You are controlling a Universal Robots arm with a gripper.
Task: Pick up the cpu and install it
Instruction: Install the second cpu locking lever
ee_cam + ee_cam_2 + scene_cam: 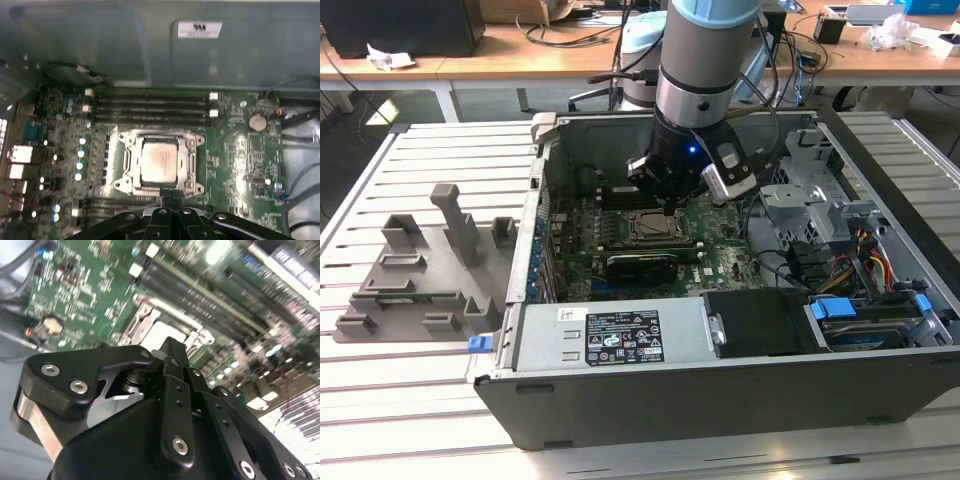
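One cpu (159, 162) sits in its socket just beyond the pressed-together, empty tool (172, 194).

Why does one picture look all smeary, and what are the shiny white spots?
In the second wrist view the motherboard is smeared and soft, while the gripper up close looks sharper. In the first wrist view the cpu has a pale glare on its metal top, and small round parts beside the socket shine white. The exterior view is evenly lit, with the case interior darker.
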